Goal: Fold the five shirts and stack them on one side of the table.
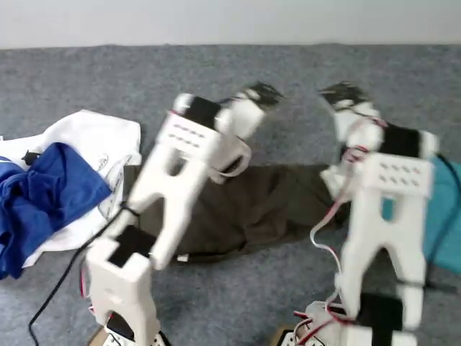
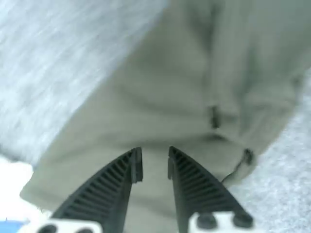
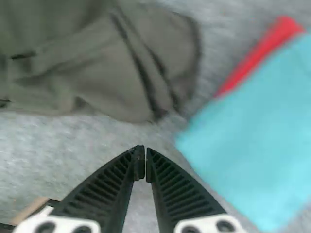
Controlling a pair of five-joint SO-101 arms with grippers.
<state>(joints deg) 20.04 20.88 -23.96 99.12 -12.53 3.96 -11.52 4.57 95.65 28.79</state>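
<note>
Progress is looking partial. A teal shirt (image 3: 252, 141) is lying flat at the right side of the table (image 1: 108, 79), with a red shirt (image 3: 265, 43) showing along its edge. These 2 are looking folded and stacked, though I am judging that from their neat edges only. An olive shirt (image 1: 252, 209) is lying in the middle, stretched sideways with creases and an overlapped flap, so it is probably sitting mid-fold. At the left, a white shirt (image 1: 101, 137) and a blue shirt (image 1: 50, 194) are sitting in a crumpled heap, the blue on top of the white, both unfolded. That is leaving roughly 3 of 5 to finish.

The left gripper (image 2: 154, 162) is hanging over the olive shirt with its jaws slightly parted, a narrow gap between the tips and nothing pinched in them. Whether the tips are brushing the cloth I cannot tell. The right gripper (image 3: 145, 158) is hanging above bare table just beside the olive shirt's end and near the teal shirt, its jaws pressed together at the tips and holding nothing.
</note>
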